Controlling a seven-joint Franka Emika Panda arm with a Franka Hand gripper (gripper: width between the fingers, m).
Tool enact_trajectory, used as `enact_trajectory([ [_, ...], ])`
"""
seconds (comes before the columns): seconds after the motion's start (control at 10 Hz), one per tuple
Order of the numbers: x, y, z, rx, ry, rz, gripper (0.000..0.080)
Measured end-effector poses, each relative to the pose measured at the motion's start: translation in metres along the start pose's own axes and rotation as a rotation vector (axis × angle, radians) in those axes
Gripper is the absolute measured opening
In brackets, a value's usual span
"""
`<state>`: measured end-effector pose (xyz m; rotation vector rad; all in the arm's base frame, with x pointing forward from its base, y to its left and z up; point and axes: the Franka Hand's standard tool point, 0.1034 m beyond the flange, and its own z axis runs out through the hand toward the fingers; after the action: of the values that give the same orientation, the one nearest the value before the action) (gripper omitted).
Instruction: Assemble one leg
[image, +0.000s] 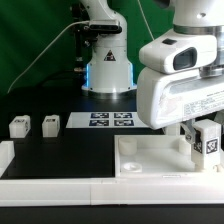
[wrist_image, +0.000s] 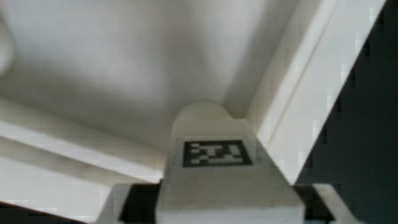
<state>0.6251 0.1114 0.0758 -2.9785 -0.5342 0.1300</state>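
- While my end effector (image: 203, 138) pinches the small white tagged plastic leg (image: 209, 142) above a corner of the large white rimmed slab (image: 140, 158), I hold it upright.
- I'd turn it to screw it in, then let go.

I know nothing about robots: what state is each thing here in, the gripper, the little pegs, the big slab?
gripper: shut on the held leg.
held leg: upright, clamped at the slab's corner; seated or not, cannot tell.
three loose legs: free on the table, two far from the gripper, one close beside it.
slab: flat on the table.
marker board: flat on the table.
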Motion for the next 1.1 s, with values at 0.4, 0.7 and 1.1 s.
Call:
enact_trajectory([
  [0.4, 0.0015, -0.0039, 0.001, 0.001, 0.009, 0.322, 0.0293],
  [0.7, 0.0028, -0.0053, 0.001, 0.013, 0.013, 0.71, 0.0293],
  [1.1, 0.0038, -0.0078, 0.0013, 0.02, 0.011, 1.16, 0.0293],
])
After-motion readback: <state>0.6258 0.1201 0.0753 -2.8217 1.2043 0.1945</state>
